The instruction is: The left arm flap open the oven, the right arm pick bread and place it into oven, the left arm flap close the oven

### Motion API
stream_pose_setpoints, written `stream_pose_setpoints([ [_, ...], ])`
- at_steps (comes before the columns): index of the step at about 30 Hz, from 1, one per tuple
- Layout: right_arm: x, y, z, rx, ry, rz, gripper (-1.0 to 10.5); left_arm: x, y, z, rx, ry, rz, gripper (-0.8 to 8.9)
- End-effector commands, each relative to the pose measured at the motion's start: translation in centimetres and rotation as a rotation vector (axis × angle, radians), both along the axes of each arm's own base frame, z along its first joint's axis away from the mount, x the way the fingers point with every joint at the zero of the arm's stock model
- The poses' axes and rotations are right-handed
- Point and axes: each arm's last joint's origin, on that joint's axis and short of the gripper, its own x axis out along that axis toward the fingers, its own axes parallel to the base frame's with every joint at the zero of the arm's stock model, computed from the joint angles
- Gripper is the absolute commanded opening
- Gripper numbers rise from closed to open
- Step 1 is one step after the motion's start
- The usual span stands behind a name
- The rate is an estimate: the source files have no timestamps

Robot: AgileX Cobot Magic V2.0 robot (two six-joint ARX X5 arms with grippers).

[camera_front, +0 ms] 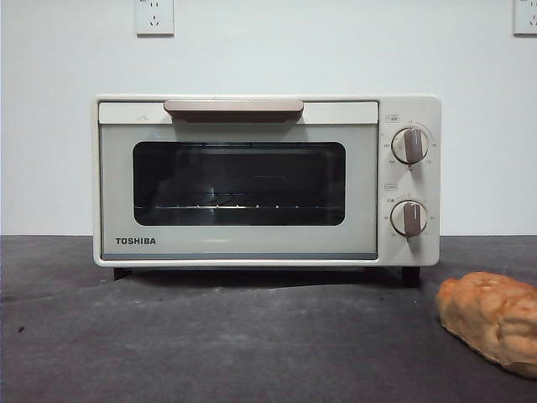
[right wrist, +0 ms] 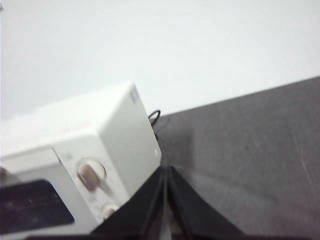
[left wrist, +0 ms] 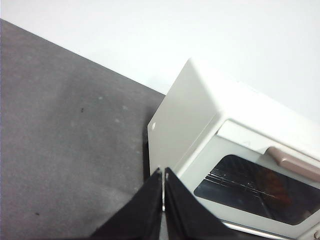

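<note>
Right now one oven (camera_front: 252,185) is seen standing square on the dark table (camera_front: 210,336), its door closed flat against the body, the beige bar handle (camera_front: 233,107) lying across the top of the door. Two grey knobs are counted on its right-hand panel, an upper knob (camera_front: 410,145) and a lower knob (camera_front: 409,218), one above the other. Behind the dark glass window (camera_front: 239,183) a wire rack is made out, and nothing on it can be identified. One loaf of bread (camera_front: 493,317) is found on the table in front of the oven and off to its right side, cut partly by the picture's edge, well apart from the door. Two wall sockets are counted high on the white wall, one socket (camera_front: 154,17) above the oven's left part and a second socket (camera_front: 525,17) at the far corner. No arm is caught in the front view. The left gripper (left wrist: 163,172) is held clenched, jaws pressed together on nothing, near the oven's left side wall. The right gripper (right wrist: 166,170) is likewise held closed and empty-handed, near the oven's knob-side corner.
</note>
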Motion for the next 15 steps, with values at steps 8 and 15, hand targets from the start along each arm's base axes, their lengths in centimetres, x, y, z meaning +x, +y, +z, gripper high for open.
stream_pose_setpoints([
  [8,1.3,0.3,5.5,-0.108,0.137,0.126,0.1,1.2,-0.3,5.7,0.219,0.127,-0.146,0.16],
  [15,3.5,0.8,7.7,-0.196,0.385,0.311,0.1,3.1,-0.6,8.3,0.288,0.259,-0.320,0.16],
])
